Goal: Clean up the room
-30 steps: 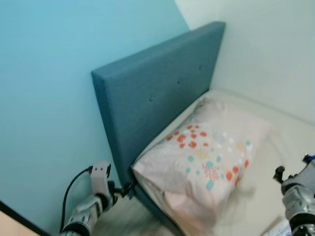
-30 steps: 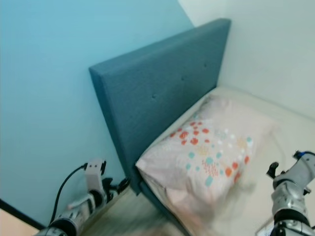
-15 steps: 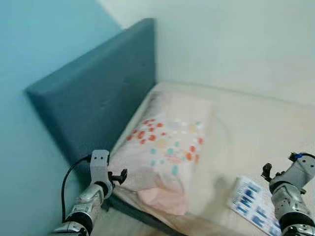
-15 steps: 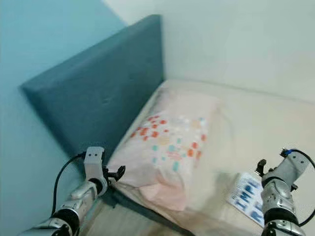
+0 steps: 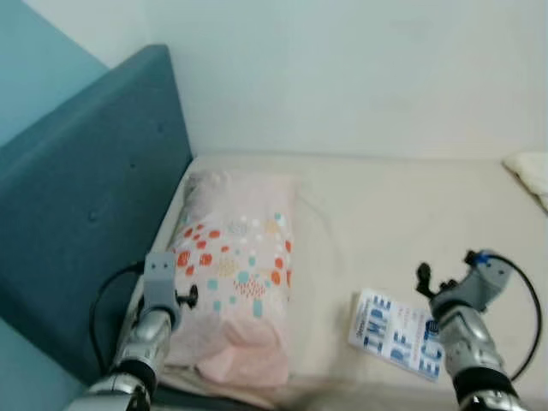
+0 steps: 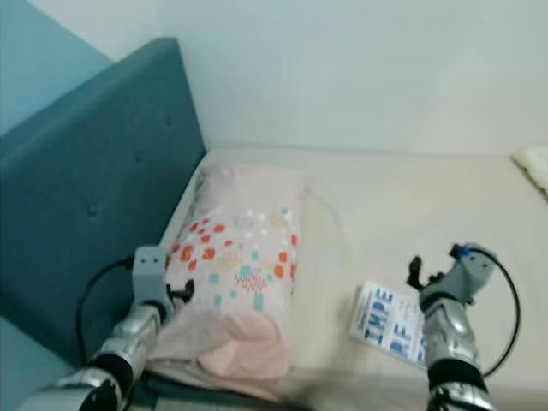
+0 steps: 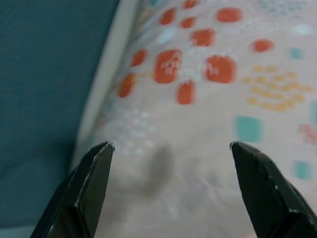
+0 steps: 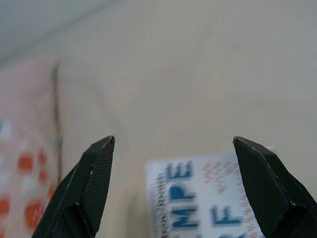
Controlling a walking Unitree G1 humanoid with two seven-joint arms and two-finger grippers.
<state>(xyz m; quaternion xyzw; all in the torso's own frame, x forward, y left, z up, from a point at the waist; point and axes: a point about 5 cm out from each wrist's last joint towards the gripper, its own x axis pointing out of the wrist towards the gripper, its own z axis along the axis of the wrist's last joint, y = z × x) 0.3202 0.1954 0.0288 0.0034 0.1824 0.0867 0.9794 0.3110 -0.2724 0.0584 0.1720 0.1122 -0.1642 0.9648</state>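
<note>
A pink pillow point(image 5: 235, 282) with orange and teal dots lies at the head of the bed, against the blue headboard point(image 5: 86, 231). My left gripper point(image 5: 184, 297) hovers at the pillow's near left edge; the left wrist view shows it open point(image 7: 171, 146) over the dotted pillow cloth point(image 7: 213, 99). A white book with blue letters point(image 5: 396, 332) lies flat on the beige mattress point(image 5: 385, 223), right of the pillow. My right gripper point(image 5: 424, 278) is just above the book's right side, open point(image 8: 173, 141), with the book point(image 8: 208, 203) below its fingers.
A white wall point(image 5: 342, 77) runs behind the bed, and a blue wall point(image 5: 43, 68) stands behind the headboard. A pale cloth or second pillow point(image 5: 531, 171) pokes in at the right edge. A black cable point(image 5: 103, 300) loops from my left wrist.
The camera has swung to the right: headboard and pillow slid left in view, and the book and more mattress came in. My left arm has moved and turned, while the right keeps much the same pose.
</note>
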